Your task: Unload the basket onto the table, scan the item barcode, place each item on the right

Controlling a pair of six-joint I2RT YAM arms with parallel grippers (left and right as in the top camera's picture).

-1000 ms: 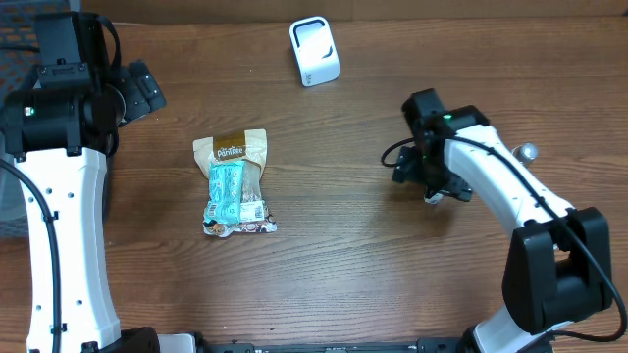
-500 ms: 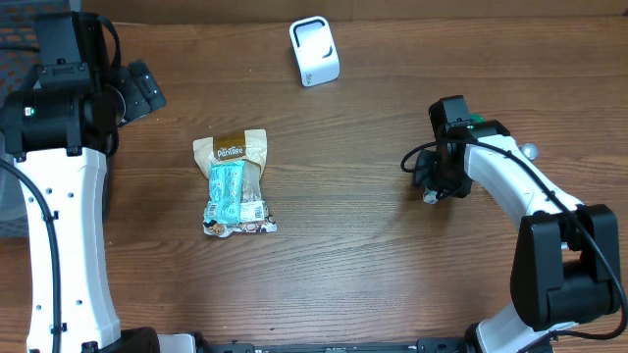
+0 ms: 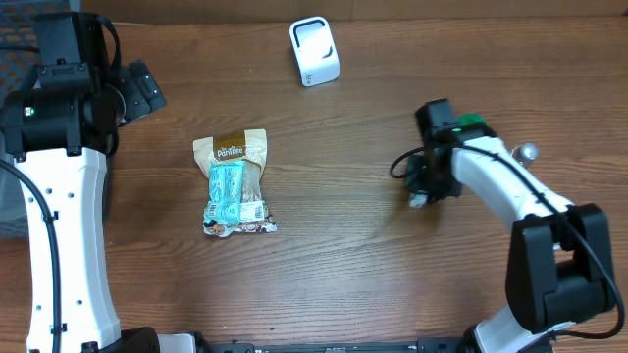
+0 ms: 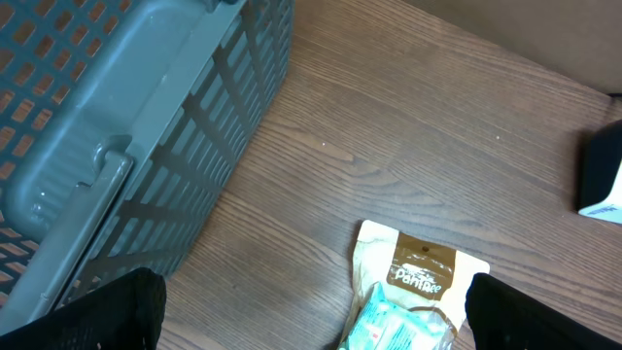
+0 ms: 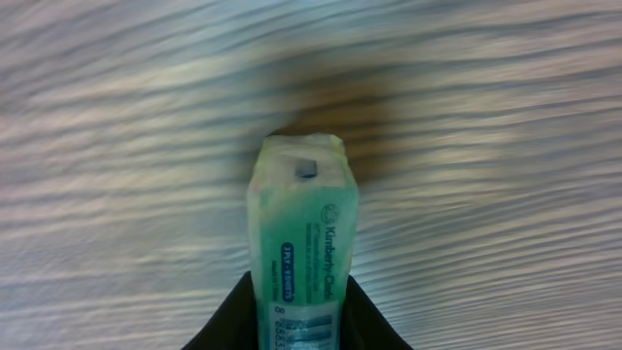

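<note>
- The right fingers (image 5: 225,321) are clenched on the green pack (image 5: 301,224), one against each long side. The pack juts forward from them over the desk (image 3: 343,275).
- In the overhead view this puts the pack well to the right of the barcode scanner (image 3: 314,51) and nearer the robot than the scanner is. The whole approach is therefore yet to be made.
- The barcode (image 5: 303,335) is printed at the held end of the pack, right between the fingers. The grip should not slide further over it, or the bars will probably be covered.
- The printed face is turned toward the wrist camera. The wrist will likely need to roll so that this face meets the scanner's dark window squarely.
- The pack looks soft and thin, so a firm but light squeeze seems best. It should be carried low and slowly, then held steady just in front of the window.
- The left fingers (image 4: 117,311) are released and wide apart with nothing between them. They sit far to the scanner's left, near the grey basket (image 4: 117,117).
- The snack pouch (image 3: 235,183) lies to the left of the scanner and closer to the robot, outside the likely path.
</note>
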